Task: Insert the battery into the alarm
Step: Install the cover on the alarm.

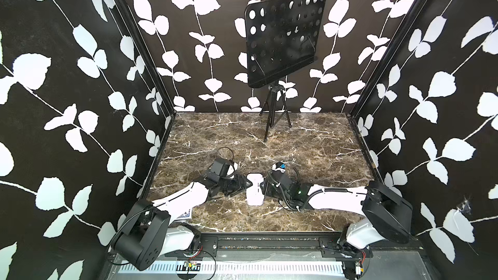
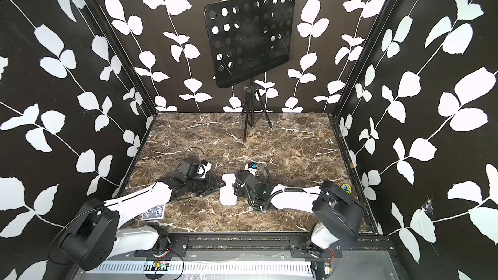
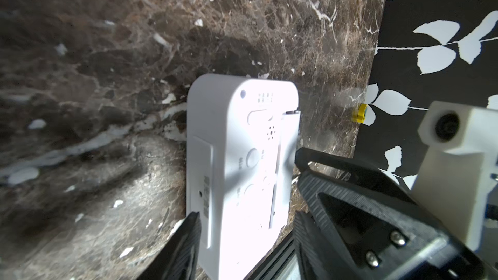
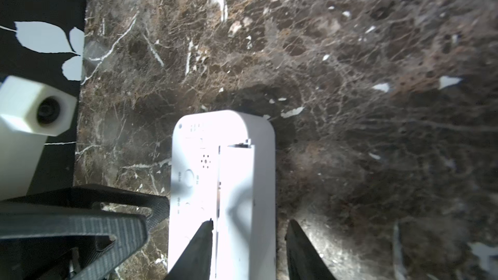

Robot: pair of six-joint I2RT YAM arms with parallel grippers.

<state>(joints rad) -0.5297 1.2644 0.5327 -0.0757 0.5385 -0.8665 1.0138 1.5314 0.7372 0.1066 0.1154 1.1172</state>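
The white alarm (image 1: 254,189) (image 2: 229,192) lies back up on the marble table between both grippers. Its back (image 4: 234,184) shows buttons, a speaker grille and a long cover panel with a slot at the far end. My left gripper (image 3: 246,211) (image 1: 246,184) stands open at the alarm's left side. One of its fingers (image 4: 161,203) touches that edge, and a strip of table shows beside the other. My right gripper (image 4: 252,222) (image 1: 266,187) is open, one finger over the cover seam, the other just off the right edge. The battery is out of view.
A blue-patterned card box (image 2: 153,211) lies partly under the left arm near the front edge. A black perforated music stand (image 1: 283,41) on a tripod (image 1: 275,114) stands at the back. A small yellow sticker (image 2: 346,187) sits by the right wall. Leaf-patterned walls enclose the table (image 1: 323,157).
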